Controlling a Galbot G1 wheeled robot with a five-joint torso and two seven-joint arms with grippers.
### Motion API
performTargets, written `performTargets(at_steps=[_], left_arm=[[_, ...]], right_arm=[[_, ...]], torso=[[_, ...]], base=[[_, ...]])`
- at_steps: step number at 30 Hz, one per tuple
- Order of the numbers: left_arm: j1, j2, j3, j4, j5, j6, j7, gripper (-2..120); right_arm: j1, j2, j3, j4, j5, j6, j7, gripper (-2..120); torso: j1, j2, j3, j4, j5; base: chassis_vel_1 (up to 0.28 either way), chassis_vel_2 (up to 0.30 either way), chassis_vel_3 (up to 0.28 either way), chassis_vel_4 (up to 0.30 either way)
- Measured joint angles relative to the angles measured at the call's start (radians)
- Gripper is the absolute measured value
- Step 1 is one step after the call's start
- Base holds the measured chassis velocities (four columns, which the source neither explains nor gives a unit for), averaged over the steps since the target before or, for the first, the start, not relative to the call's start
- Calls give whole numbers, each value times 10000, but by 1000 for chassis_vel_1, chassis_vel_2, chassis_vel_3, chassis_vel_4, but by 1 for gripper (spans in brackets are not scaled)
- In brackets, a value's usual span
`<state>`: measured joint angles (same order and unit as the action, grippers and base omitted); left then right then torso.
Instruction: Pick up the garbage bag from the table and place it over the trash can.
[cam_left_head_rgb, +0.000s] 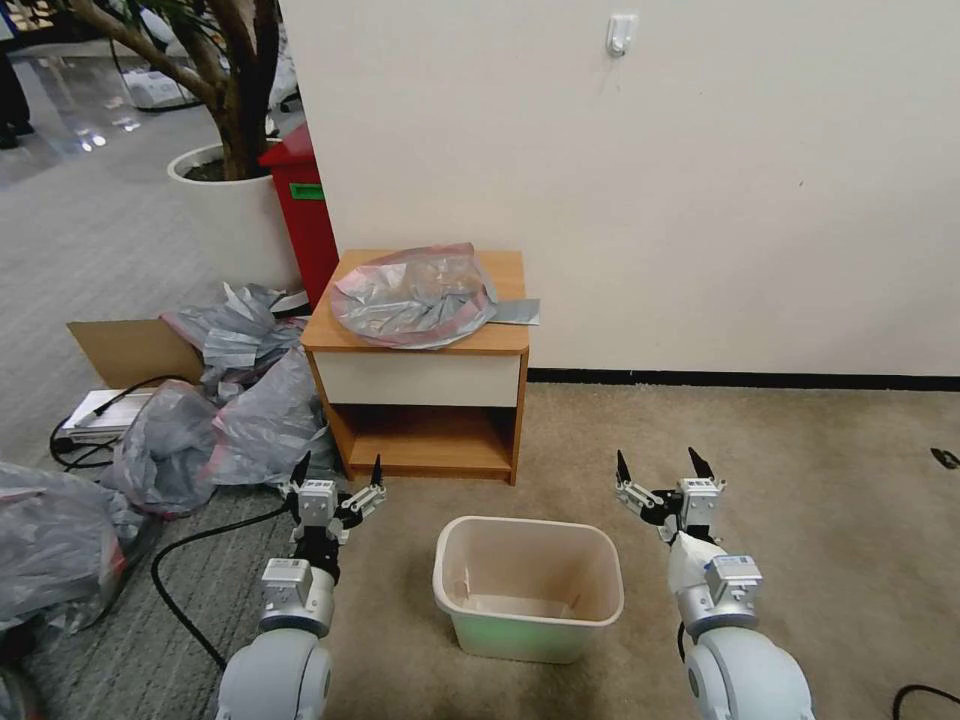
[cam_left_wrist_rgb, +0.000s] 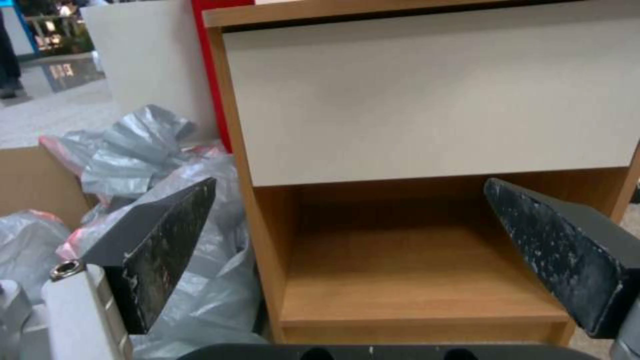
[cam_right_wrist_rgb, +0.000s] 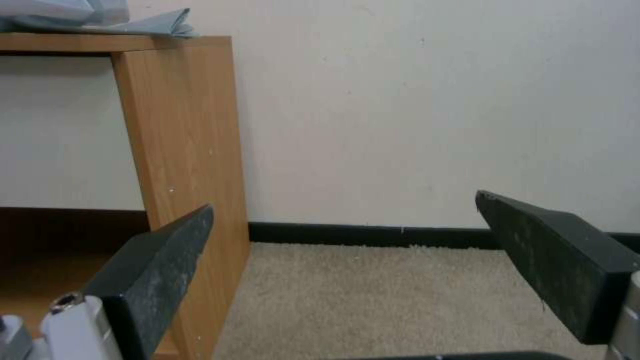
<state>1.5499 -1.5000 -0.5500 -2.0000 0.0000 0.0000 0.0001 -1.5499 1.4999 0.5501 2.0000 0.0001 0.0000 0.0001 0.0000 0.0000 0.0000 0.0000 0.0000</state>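
The garbage bag (cam_left_head_rgb: 415, 297), thin grey plastic with a pinkish-red rim band, lies crumpled flat on top of the table (cam_left_head_rgb: 505, 342), a small orange-brown nightstand with a white drawer front. A corner of the bag (cam_right_wrist_rgb: 160, 22) hangs at the tabletop's edge. The cream trash can (cam_left_head_rgb: 528, 585) with a pale green base stands empty on the carpet in front of the table. My left gripper (cam_left_head_rgb: 338, 472) is open, low, at the table's lower left corner, facing the table (cam_left_wrist_rgb: 427, 105). My right gripper (cam_left_head_rgb: 660, 466) is open to the right of the trash can, facing the wall beside the table (cam_right_wrist_rgb: 183, 145).
Bigger grey plastic sacks (cam_left_head_rgb: 215, 425) pile on the floor left of the table, with a cardboard piece (cam_left_head_rgb: 130, 350), a black cable (cam_left_head_rgb: 185, 570) and a white device. A tall red box (cam_left_head_rgb: 303, 205) and a white planter (cam_left_head_rgb: 235, 215) stand behind. The wall backs the table. Bare carpet lies to the right.
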Motion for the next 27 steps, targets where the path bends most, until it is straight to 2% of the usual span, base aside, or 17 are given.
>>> performTargets(at_steps=[6, 8, 9, 11, 13, 17, 20, 23, 25, 27], left_arm=[[167, 125, 1, -243, -104, 124, -56, 100], [736, 545, -19, -1035, -510, 631, -274, 100], [1437, 1075, -49, -2021, -1016, 1272, -558, 100], [1579, 1178, -57, -2215, -1121, 1403, -615, 100], [2163, 1615, -77, -3023, -1503, 1882, -828, 100], [2407, 1819, -100, -3400, -1677, 2145, -924, 100], [3032, 2428, -220, -4521, -2176, 2894, -1193, 100], [3269, 2660, -260, -4928, -2361, 3172, -1299, 100], [3345, 2556, -333, -5112, -2478, 3348, -1438, 100], [3372, 2511, -425, -5119, -2491, 3349, -1467, 100]], right_arm=[[-122, -72, 4, 243, 255, -69, 109, 100], [-561, -360, 76, 1098, 1113, -310, 516, 100], [-1096, -710, 145, 2127, 2174, -618, 1006, 100], [-1207, -783, 158, 2347, 2393, -684, 1109, 100], [-1658, -1053, 213, 3184, 3185, -912, 1511, 100], [-1964, -807, -10, 3371, 3016, -938, 1621, 100], [-1999, -649, -242, 3239, 2544, -926, 1610, 100], [-1988, -614, -295, 3174, 2471, -912, 1601, 100], [-1889, -591, -290, 3111, 2500, -900, 1582, 100], [-1795, -594, -268, 3085, 2637, -900, 1579, 100]], torso=[[0, -1, 0, 0, -1], [-1, 0, 0, 0, -1], [0, 0, -1, 1, -1], [0, 0, 0, 0, -1], [0, 1, -1, 2, -2], [0, 0, -1, -1, -7], [0, 1, -2, 2, 0], [0, 1, -2, 1, 6], [0, 0, -2, 1, -5], [0, 0, -1, 0, 1]], base=[[0, 0, 0, 0], [0, 0, 0, 0], [0, 0, 0, 0], [0, 0, 0, 0], [0, 0, 0, 0], [0, 0, 0, 0], [0, 0, 0, 0], [0, 0, 0, 0], [0, 0, 0, 0], [0, 0, 0, 0]])
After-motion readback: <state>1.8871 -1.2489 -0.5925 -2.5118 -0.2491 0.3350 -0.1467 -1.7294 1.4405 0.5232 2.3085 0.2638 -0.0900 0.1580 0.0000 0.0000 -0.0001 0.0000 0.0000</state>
